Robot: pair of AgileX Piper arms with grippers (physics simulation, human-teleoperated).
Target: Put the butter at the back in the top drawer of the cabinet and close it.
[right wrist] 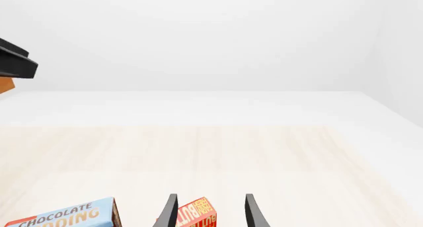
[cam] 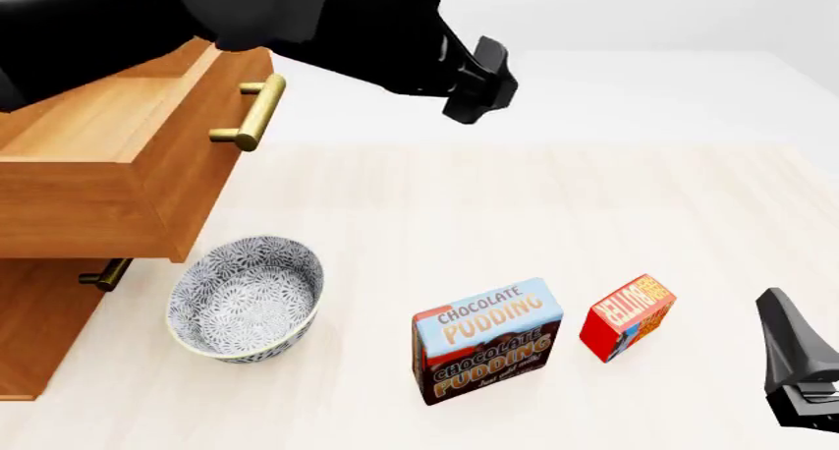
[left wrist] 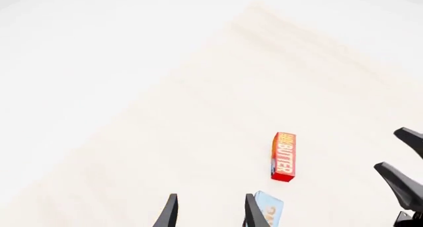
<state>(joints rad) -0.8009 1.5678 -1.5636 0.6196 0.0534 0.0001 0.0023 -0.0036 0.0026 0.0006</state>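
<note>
Front view, left to right: cabinet (cam: 39, 322) at the left edge with its top drawer (cam: 125, 165) pulled open. Patterned bowl (cam: 247, 295) beside it, then Chocolate Pudding box (cam: 488, 338), then butter (cam: 628, 315) on the table. Left gripper (left wrist: 208, 212) raised, jaws parted, empty. Right gripper (right wrist: 208, 211) low near the butter, jaws parted, empty.

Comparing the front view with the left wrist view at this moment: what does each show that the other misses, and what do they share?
Only the front view shows the cabinet with its top drawer pulled open, the patterned bowl, and the left arm overhead. Only the left wrist view clearly shows the left gripper's fingers apart with nothing between them. Both show the butter, lying on the table, part of the pudding box, and the right gripper.
</note>
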